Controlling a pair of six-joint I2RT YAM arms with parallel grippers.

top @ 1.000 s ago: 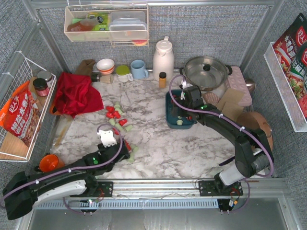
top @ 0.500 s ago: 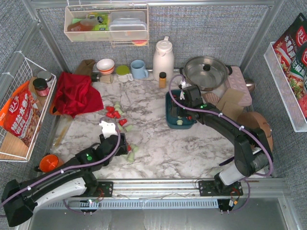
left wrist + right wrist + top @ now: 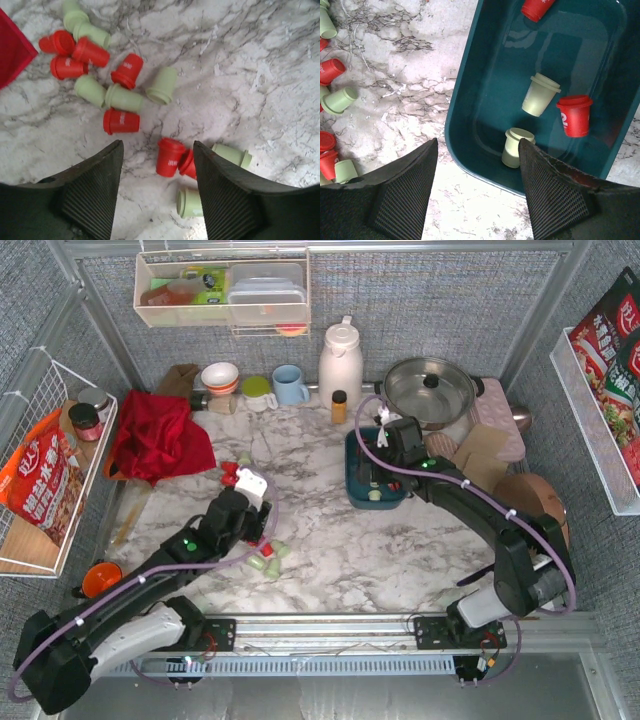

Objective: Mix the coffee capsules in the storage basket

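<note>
- Coffee capsules (image 3: 122,121) lie mostly loose on the tabletop (image 3: 340,550), red and mint green mixed in a scattered group. Only four show inside the storage basket (image 3: 505,65): two red and two green.
- The left gripper (image 3: 157,147) hovers over this group, its jaws spread and holding nothing.
- One red capsule (image 3: 170,157) lies between its fingers, close to the finger on the right of the wrist view. Its long axis runs about along the fingers, and a second red one touches it.
- The left arm is the nearer one to the loose capsules.
- The right gripper (image 3: 477,145) hangs over the near rim of the basket, also spread and empty.
- Compared with one second ago, the left gripper has risen from low over the nearer capsules and moved forward over the group. The right arm is almost unchanged.
</note>
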